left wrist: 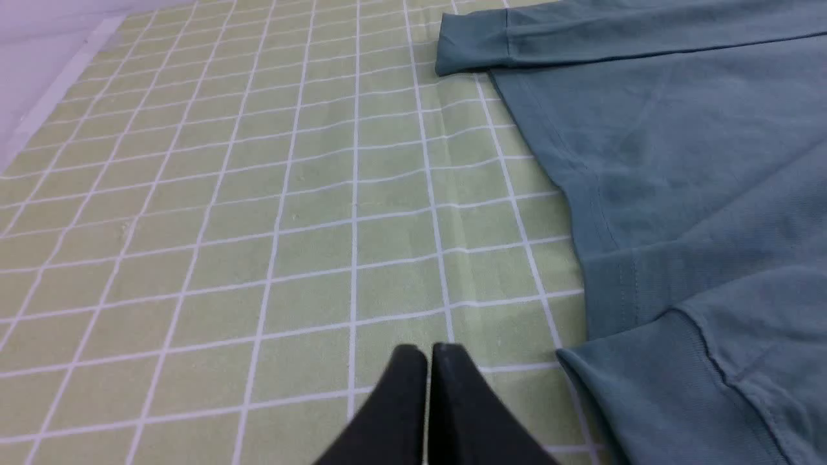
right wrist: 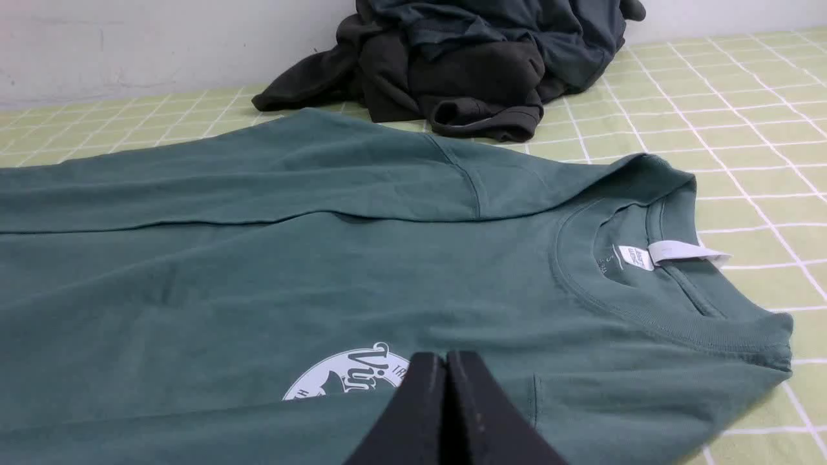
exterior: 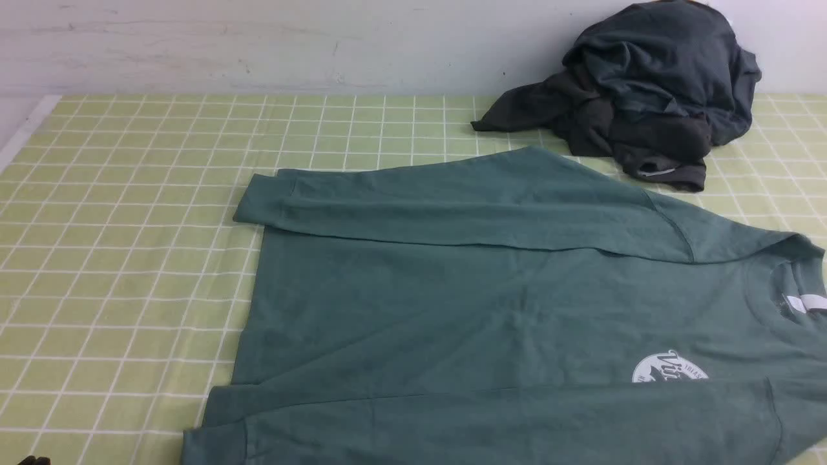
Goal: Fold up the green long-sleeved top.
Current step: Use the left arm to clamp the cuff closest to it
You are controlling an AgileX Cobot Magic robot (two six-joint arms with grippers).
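Observation:
The green long-sleeved top (exterior: 491, 303) lies flat on the checked tablecloth, neck to the right. Both sleeves are folded across the body: the far one (exterior: 452, 200) along the back edge, the near one (exterior: 484, 426) along the front, half covering the white round logo (exterior: 669, 369). The white neck label (right wrist: 672, 253) sticks out of the collar. My left gripper (left wrist: 428, 352) is shut and empty over bare cloth, just beside the near cuff (left wrist: 652, 394) and the hem. My right gripper (right wrist: 446, 358) is shut and empty above the near sleeve, beside the logo (right wrist: 342, 381).
A heap of dark charcoal and navy garments (exterior: 646, 90) sits at the back right against the white wall, close to the top's far shoulder. The green checked tablecloth (exterior: 129, 258) stretches left of the top. The table's left edge (exterior: 26, 129) runs at the far left.

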